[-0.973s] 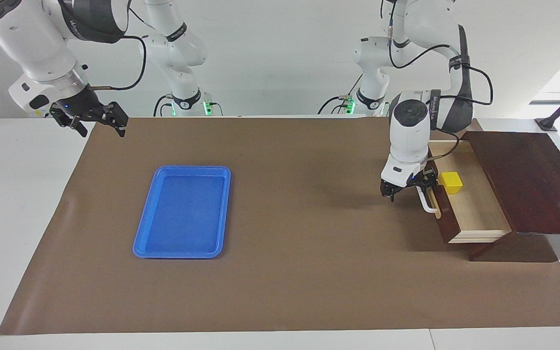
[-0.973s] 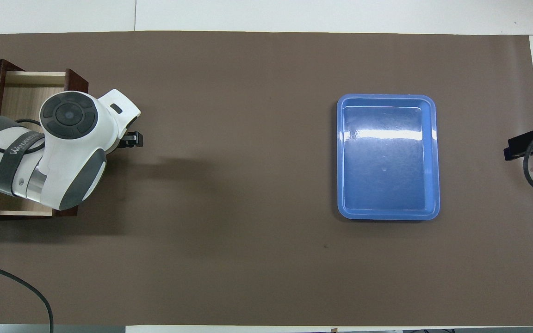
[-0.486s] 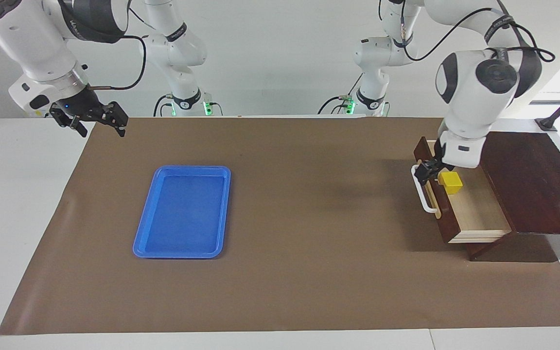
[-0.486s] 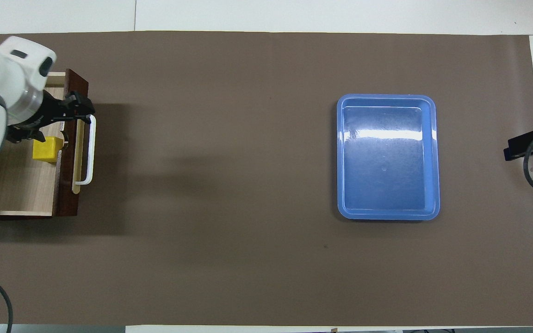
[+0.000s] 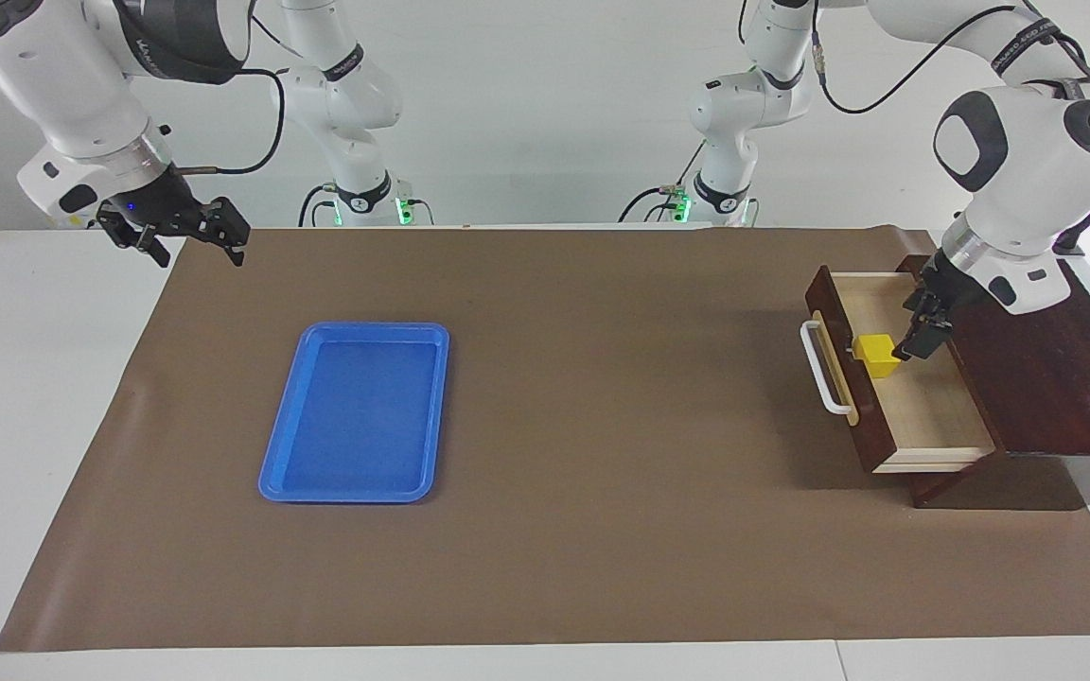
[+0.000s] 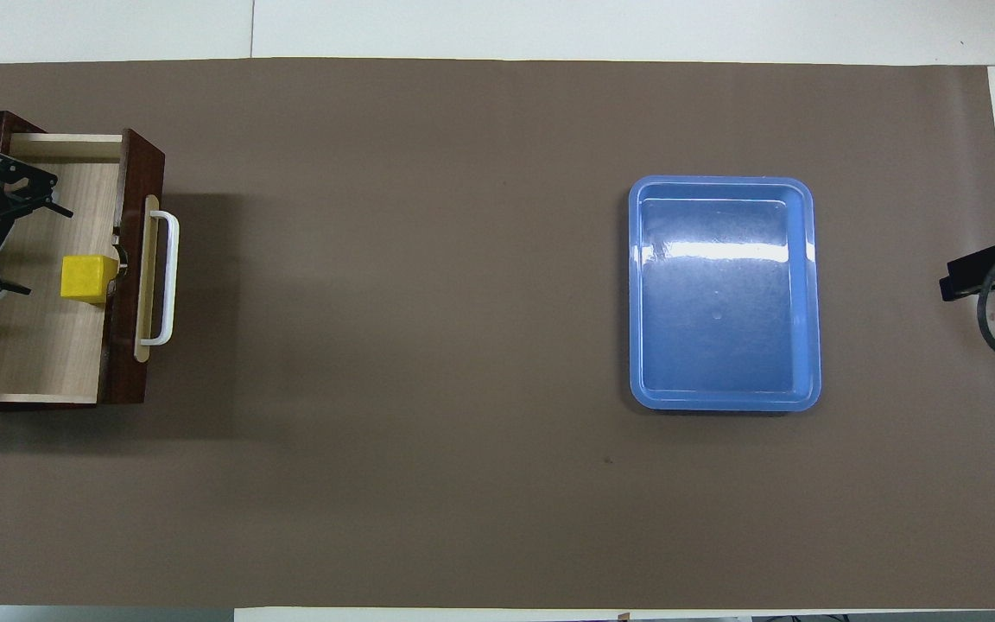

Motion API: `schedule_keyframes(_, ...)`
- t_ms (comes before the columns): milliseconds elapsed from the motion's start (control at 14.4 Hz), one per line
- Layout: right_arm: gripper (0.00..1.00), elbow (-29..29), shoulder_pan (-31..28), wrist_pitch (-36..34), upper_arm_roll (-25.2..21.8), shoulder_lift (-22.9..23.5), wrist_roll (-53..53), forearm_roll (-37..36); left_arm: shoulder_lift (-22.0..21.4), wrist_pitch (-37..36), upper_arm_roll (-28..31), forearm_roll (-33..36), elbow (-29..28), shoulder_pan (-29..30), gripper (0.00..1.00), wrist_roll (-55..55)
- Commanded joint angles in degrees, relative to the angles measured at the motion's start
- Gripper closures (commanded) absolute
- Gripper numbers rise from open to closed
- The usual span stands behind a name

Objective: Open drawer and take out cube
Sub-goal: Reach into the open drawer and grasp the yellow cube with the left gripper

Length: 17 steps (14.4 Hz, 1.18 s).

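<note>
The drawer (image 5: 928, 411) stands pulled out of its dark cabinet, showing its pale floor (image 6: 40, 345) and white handle (image 6: 165, 276). The yellow cube (image 5: 876, 355) (image 6: 87, 278) rests inside, against the inner face of the drawer front. My left gripper (image 5: 916, 333) (image 6: 44, 250) hangs open over the drawer floor, between the cube and the cabinet, with nothing between its fingers and the cube outside them. My right gripper (image 5: 197, 248) (image 6: 955, 281) waits open above the mat's edge at the right arm's end of the table.
A blue tray (image 5: 356, 411) (image 6: 722, 294) lies on the brown mat toward the right arm's end. The dark wooden cabinet (image 5: 1028, 350) that houses the drawer sits at the left arm's end. Cables trail from both arms.
My left gripper left the handle, rose over the drawer front and moved over the drawer's inside next to the cube. Drawer, cube and right arm have not moved.
</note>
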Motion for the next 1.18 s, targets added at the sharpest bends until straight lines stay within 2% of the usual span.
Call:
schedule_keyframes(0, 0.0, -1.34, -0.97, 0.55, 0.6, -1.16, -1.85, -0.17, -5.41, 7.24, -0.35, -0.7, -10.3, 2.58, 0.0, -9.06)
schedule_keyframes(139, 0.0, -1.43, -0.88, 0.55, 0.69, -1.25, -1.85, -0.17, -6.3, 10.49, -0.35, -0.7, -13.65, 3.29, 0.0, -13.71)
schedule_keyframes(347, 0.0, -1.43, -0.88, 0.37, 0.69, -1.25, -1.94, -0.17, -5.51, 13.84, -0.43, -0.7, -15.33, 3.29, 0.0, -20.4)
schedule_keyframes(695, 0.0, -1.61, -0.97, 0.37, 0.6, -1.33, -2.82, -0.17, -5.42, 18.24, -0.44, -0.7, -18.85, 2.59, 0.0, -22.44)
schedule_keyframes(764, 0.0, -1.61, -0.97, 0.37, 0.6, -1.33, -2.91, -0.17, -5.42, 18.24, -0.44, -0.78, -18.85, 2.59, 0.17, -22.44)
schedule_keyframes(834, 0.0, -1.61, -0.97, 0.37, 0.6, -1.33, -2.91, -0.17, -5.33, 18.24, -0.44, -0.7, -18.68, 2.67, 0.42, -22.35)
schedule_keyframes(973, 0.0, -1.61, -0.97, 0.29, 0.6, -1.33, -2.91, -0.17, -4.98, 17.46, -0.44, -0.78, -17.28, 3.11, 0.81, -22.26)
schedule_keyframes(1042, 0.0, -1.61, -0.97, 0.37, 0.6, -1.33, -2.91, -0.17, -3.85, 15.88, -0.44, -0.78, -15.01, 3.03, 0.9, -22.44)
schedule_keyframes(1112, 0.0, -1.61, -0.97, 0.29, 0.6, -1.33, -2.91, -0.17, -2.71, 12.21, -0.44, -0.78, -11.42, 2.68, 0.91, -22.44)
